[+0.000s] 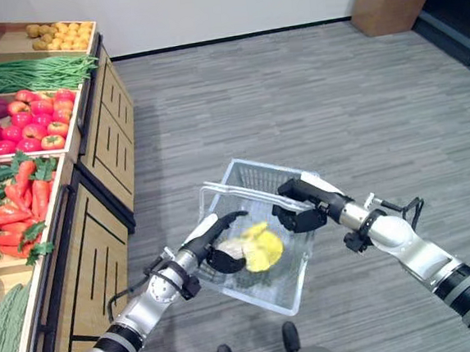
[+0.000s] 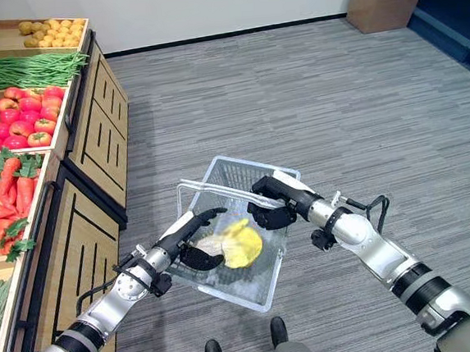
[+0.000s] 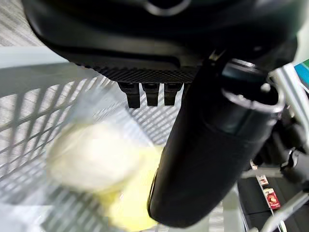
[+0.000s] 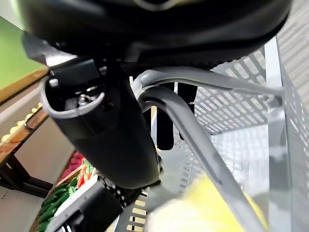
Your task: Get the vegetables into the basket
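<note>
Dropping a vegetable into the basket (image 1: 266, 293) looks like the step in hand: the left hand (image 1: 220, 241) is hanging inside the basket, just over its mesh floor, with its fingers straight and spread apart and nothing gripped between them, which the left wrist view bears out. The pale yellow leafy vegetable (image 1: 260, 246), apparently wrapped in clear film, is falling from that hand toward the basket floor, looking soft, crinkled and rounded, cream at one end and brighter yellow at the other; whether the fingers are touching it I cannot tell. The right hand (image 2: 272, 205) is gripping the basket's grey wire handles (image 4: 203, 82) at the basket's far side, its fingers curled round them and carrying the basket clear of the floor. The produce shelf (image 1: 97, 196) is standing to the left of the basket, with carrots (image 1: 23, 203) and other produce lying in its trays. Next, I judge, the left hand needs lifting clear of the basket rim and reaching toward that shelf for another piece.
</note>
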Robot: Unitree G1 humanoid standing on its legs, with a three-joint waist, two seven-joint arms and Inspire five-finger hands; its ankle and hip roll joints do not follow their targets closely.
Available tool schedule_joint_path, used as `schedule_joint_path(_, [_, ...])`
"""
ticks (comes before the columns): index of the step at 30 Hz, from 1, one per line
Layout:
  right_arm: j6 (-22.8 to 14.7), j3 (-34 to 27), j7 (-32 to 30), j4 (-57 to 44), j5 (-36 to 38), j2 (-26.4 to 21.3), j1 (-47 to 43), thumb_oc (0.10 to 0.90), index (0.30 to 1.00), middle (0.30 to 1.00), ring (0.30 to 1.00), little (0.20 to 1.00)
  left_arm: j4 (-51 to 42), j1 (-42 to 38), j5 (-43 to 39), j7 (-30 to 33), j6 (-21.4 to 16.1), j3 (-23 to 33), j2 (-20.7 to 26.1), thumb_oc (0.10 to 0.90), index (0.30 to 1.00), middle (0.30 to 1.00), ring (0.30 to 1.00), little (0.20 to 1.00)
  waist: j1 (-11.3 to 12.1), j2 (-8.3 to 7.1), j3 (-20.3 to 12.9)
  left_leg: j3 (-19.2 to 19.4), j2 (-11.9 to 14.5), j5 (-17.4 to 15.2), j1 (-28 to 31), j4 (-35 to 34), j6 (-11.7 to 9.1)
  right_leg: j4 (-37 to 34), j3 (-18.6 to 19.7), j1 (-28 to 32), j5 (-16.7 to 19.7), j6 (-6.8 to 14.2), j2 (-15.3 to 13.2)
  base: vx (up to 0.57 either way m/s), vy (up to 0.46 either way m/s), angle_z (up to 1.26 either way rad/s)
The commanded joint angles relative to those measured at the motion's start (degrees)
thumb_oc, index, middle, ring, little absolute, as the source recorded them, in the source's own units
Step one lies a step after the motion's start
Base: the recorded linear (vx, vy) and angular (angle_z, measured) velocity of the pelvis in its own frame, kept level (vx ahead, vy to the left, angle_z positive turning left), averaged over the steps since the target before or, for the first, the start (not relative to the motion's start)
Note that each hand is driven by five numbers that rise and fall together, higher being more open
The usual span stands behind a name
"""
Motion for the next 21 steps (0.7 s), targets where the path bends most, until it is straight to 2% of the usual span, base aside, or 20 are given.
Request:
schedule_joint_path(1, [-7.11,-8.41,-3.86,-3.61,3.02,3.38,-3.67,0.400,0.300,0.300,0.300,0.300,-4.62,-3.62,-1.02,2.74,-4.33,1.84,0.47,0.900,1.000,1.000,1.000,1.000,0.94,-3.52,-6.39,-1.89,2.41,-2.34,1.25,0.01,-4.43,0.01,1.34,3.00,-3.78,5.61,-5.74,-0.01,-0.008,0.07])
schedule_joint_path(5, [-6.89,-9.11,-5.00,-1.85,0.58,4.16,-2.84,0.400,0.300,0.300,0.300,0.300,-7.83,-3.14,-3.00,2.41,-4.40,2.09,0.73,0.900,1.000,1.000,1.000,1.000,1.12,-3.56,-6.39,-2.27,2.46,-2.31,1.08,0.01,-4.42,0.00,0.92,3.19,-3.82,5.62,-5.82,0.00,-0.005,0.04])
schedule_joint_path(7, [-6.54,-10.02,-6.87,1.14,-2.02,5.04,-2.15,0.400,0.300,0.300,0.300,0.300,-13.03,-2.44,-8.60,0.30,-4.89,2.39,1.89,0.900,1.000,1.000,1.000,1.000,1.26,-3.44,-6.42,-2.55,2.43,-2.30,1.08,0.01,-4.40,-0.03,0.70,3.31,-3.82,5.56,-5.80,0.00,-0.005,0.02])
schedule_joint_path(8, [-6.54,-10.01,-6.87,1.14,-2.02,5.05,-2.16,0.400,0.300,0.300,0.300,0.300,-13.05,-2.43,-8.61,0.29,-4.87,2.40,1.90,0.900,1.000,1.000,1.000,1.000,1.25,-3.45,-6.42,-2.55,2.43,-2.30,1.08,0.01,-4.40,-0.03,0.70,3.31,-3.83,5.57,-5.80,-0.01,-0.004,0.03])
schedule_joint_path(11, [-6.08,-11.20,-8.85,5.62,-4.17,6.48,-1.66,0.400,0.300,0.300,0.300,0.300,-23.12,-1.70,-21.71,-7.52,-4.94,0.62,6.19,0.900,1.000,1.000,1.000,1.000,1.65,-2.87,-6.52,-3.04,2.34,-2.31,1.17,0.01,-4.29,-0.03,0.41,3.52,-3.82,5.51,-5.82,0.00,0.002,0.04])
schedule_joint_path(12, [-6.12,-11.20,-8.87,5.68,-4.19,6.56,-1.69,0.400,0.300,0.300,0.300,0.300,-23.29,-1.64,-21.91,-7.65,-4.83,0.71,6.37,0.900,1.000,1.000,1.000,1.000,1.65,-2.94,-6.51,-3.03,2.34,-2.31,1.18,0.01,-4.30,-0.03,0.42,3.53,-3.83,5.51,-5.81,0.00,0.000,0.00])
schedule_joint_path(13, [-6.19,-11.12,-9.28,6.78,-4.87,6.79,-1.68,0.400,0.300,0.300,0.300,0.300,-25.96,-1.58,-25.69,-9.33,-4.78,0.32,7.78,0.900,1.000,1.000,1.000,1.000,1.70,-2.83,-6.55,-3.08,2.31,-2.28,1.22,0.01,-4.31,-0.03,0.37,3.58,-3.80,5.48,-5.80,0.00,0.000,0.00])
schedule_joint_path(15, [-5.83,-10.65,-10.66,11.91,-7.80,7.95,-1.37,0.400,0.300,0.300,0.300,0.300,-32.21,0.39,-35.45,-13.87,-3.72,-0.36,12.64,0.900,1.000,1.000,1.000,1.000,2.05,-2.57,-6.54,-3.36,2.24,-2.09,1.16,0.01,-4.32,0.00,0.32,3.63,-3.75,5.35,-5.74,-0.01,0.008,0.04])
schedule_joint_path(18, [-5.62,-10.85,-11.89,15.47,-8.99,8.84,-0.73,0.400,0.300,0.300,0.300,0.300,-34.56,2.98,-39.92,-15.32,-3.37,0.31,15.75,0.900,1.000,1.000,1.000,1.000,2.37,-2.40,-6.37,-3.45,2.23,-1.95,1.25,0.01,-4.36,0.08,0.23,3.62,-3.65,5.21,-5.76,-0.01,0.005,0.05])
schedule_joint_path(21, [-5.58,-11.12,-12.53,17.46,-10.76,9.10,0.24,0.400,0.300,0.300,0.300,0.300,-35.11,6.08,-40.15,-14.70,-3.71,2.75,16.59,0.900,1.000,1.000,1.000,1.000,2.59,-2.47,-6.24,-3.58,2.21,-1.85,1.23,0.01,-4.35,0.17,0.31,3.53,-3.64,5.12,-5.76,0.00,0.000,0.00])
